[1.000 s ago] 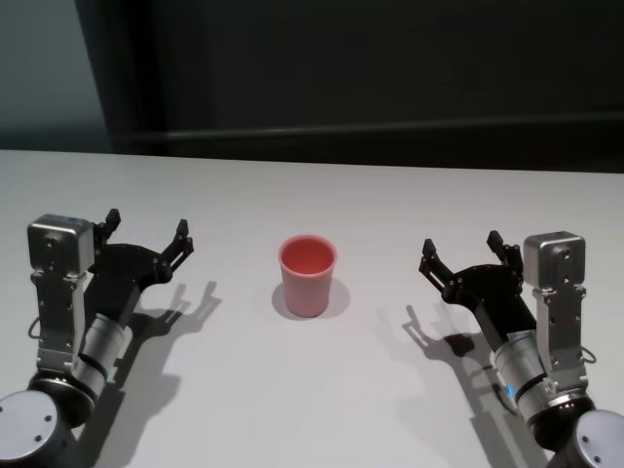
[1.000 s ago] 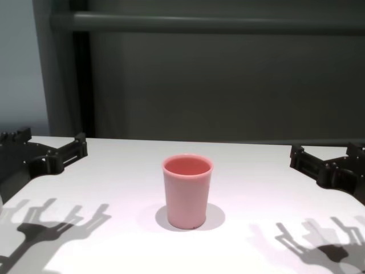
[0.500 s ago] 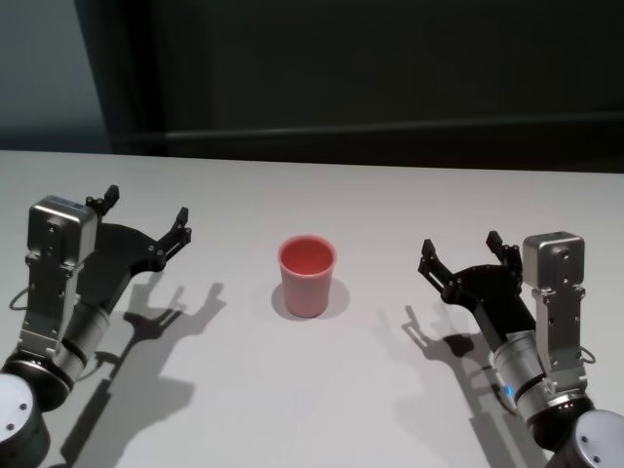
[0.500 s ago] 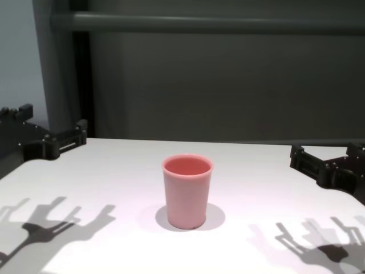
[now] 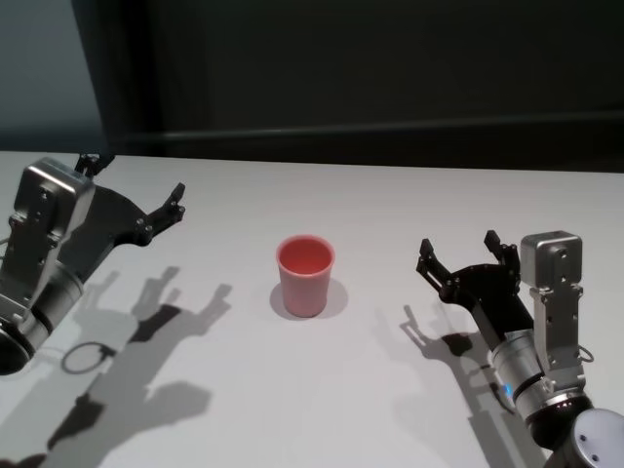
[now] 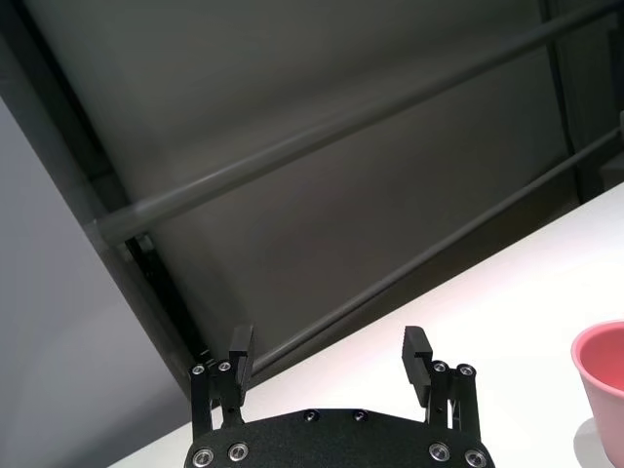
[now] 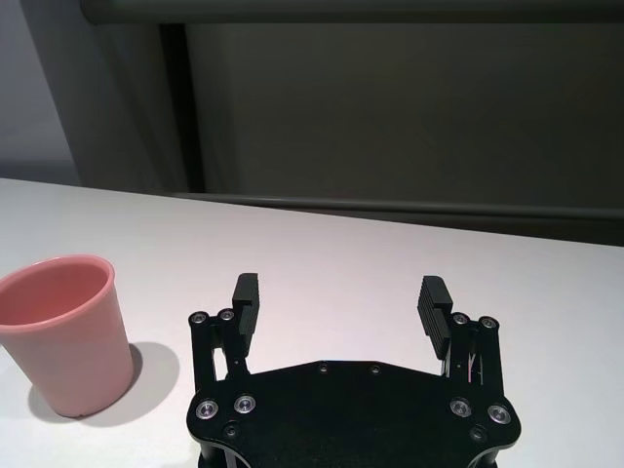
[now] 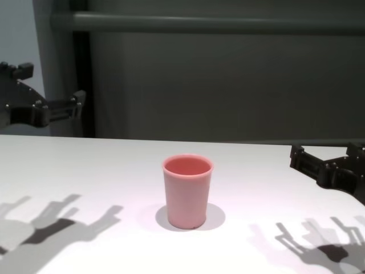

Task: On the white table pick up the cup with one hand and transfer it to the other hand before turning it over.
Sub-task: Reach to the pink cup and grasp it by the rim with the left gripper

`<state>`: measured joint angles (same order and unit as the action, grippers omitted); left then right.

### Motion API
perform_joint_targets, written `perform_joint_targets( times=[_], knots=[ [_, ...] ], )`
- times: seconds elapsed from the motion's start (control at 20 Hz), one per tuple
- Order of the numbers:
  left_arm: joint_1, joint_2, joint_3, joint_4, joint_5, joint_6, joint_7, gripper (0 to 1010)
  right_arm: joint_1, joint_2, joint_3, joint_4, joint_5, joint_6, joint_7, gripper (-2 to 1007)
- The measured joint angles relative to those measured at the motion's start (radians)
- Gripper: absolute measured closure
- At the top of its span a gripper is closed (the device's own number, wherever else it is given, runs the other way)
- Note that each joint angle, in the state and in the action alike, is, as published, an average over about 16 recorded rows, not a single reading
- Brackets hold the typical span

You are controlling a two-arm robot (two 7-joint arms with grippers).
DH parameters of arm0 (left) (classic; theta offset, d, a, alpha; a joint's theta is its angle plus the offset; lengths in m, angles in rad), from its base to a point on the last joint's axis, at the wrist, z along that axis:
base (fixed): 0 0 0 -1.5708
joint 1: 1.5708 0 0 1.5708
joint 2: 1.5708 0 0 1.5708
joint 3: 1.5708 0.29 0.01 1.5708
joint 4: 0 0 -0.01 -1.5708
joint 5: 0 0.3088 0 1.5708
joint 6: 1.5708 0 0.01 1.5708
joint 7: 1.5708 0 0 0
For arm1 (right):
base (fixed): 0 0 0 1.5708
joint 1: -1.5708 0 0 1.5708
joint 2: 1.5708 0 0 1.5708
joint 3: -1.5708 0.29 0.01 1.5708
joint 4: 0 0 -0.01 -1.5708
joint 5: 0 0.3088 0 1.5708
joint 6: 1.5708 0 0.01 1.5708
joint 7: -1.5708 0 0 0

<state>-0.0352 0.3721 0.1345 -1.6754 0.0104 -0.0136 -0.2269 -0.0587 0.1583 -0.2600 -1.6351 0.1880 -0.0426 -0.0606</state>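
The pink cup [image 5: 307, 276] stands upright, mouth up, near the middle of the white table [image 5: 390, 195]. It also shows in the chest view [image 8: 187, 191], the right wrist view [image 7: 63, 331] and at the edge of the left wrist view [image 6: 604, 375]. My left gripper [image 5: 134, 180] is open and empty, raised well above the table to the cup's left [image 8: 51, 85] [image 6: 329, 343]. My right gripper [image 5: 459, 246] is open and empty, low over the table to the cup's right [image 8: 326, 153] [image 7: 339, 290]. Both are apart from the cup.
A dark wall with horizontal rails [image 8: 217, 24] runs behind the table's far edge. The shadow of a thin cable loop [image 5: 83, 356] lies on the table by my left forearm. The table's far edge [image 5: 390, 164] lies beyond the cup.
My left gripper has risen almost straight up, still open. The cup and my right gripper have not moved.
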Motion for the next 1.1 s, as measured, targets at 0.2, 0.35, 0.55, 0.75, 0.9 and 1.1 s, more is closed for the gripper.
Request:
perform_joint_targets(
  times=[0.2,0.35,0.55,0.75,0.9,1.1],
  knots=[
    [-0.03,0.045,0.01,-0.029,0.024,0.019,-0.054,9,0.0,0.0,0.0,0.0,0.0,0.0,0.0,3],
    [-0.059,0.082,0.025,-0.047,0.046,0.031,-0.097,9,0.0,0.0,0.0,0.0,0.0,0.0,0.0,3],
    [-0.107,0.134,0.057,-0.066,0.08,0.045,-0.154,9,0.0,0.0,0.0,0.0,0.0,0.0,0.0,3],
    [-0.163,0.189,0.101,-0.082,0.121,0.055,-0.214,9,0.0,0.0,0.0,0.0,0.0,0.0,0.0,3],
    [-0.208,0.229,0.139,-0.09,0.152,0.06,-0.261,9,0.0,0.0,0.0,0.0,0.0,0.0,0.0,3],
    [-0.272,0.275,0.193,-0.094,0.191,0.06,-0.326,9,0.0,0.0,0.0,0.0,0.0,0.0,0.0,3]
  ],
)
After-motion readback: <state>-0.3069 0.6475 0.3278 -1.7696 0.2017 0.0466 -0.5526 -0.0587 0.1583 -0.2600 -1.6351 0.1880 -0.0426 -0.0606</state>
